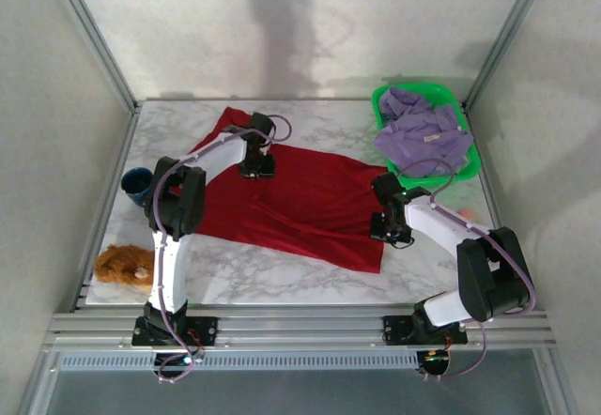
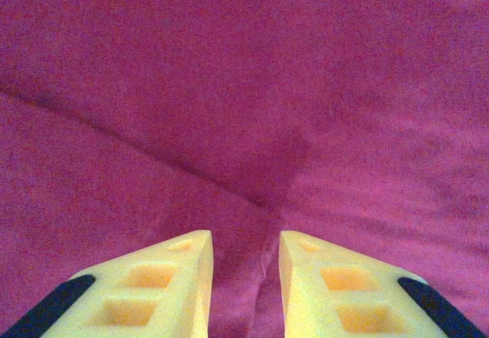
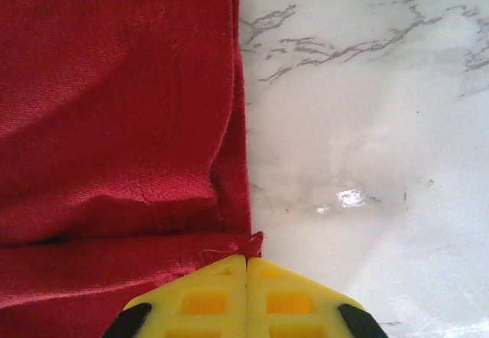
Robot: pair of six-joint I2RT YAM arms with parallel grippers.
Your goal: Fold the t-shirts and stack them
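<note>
Arms cover parts of the red t-shirt [image 1: 300,204], which lies spread across the middle of the marble table [image 1: 282,279]. Its far left corner passes under the left arm and its right edge under the right wrist. The lavender t-shirt [image 1: 423,138] is heaped in the green basket [image 1: 380,105] at the far right, lying inside it so that most of the rim shows.

The left gripper [image 2: 244,238] is pressed down near the red shirt's far edge, its jaws a narrow gap apart, and a ridge of cloth runs up into that gap. The right gripper [image 3: 246,260] is clenched, fingertips meeting at the shirt's hem corner beside bare marble. The corner touches the tips, but it may or may not be pinched between them.
</note>
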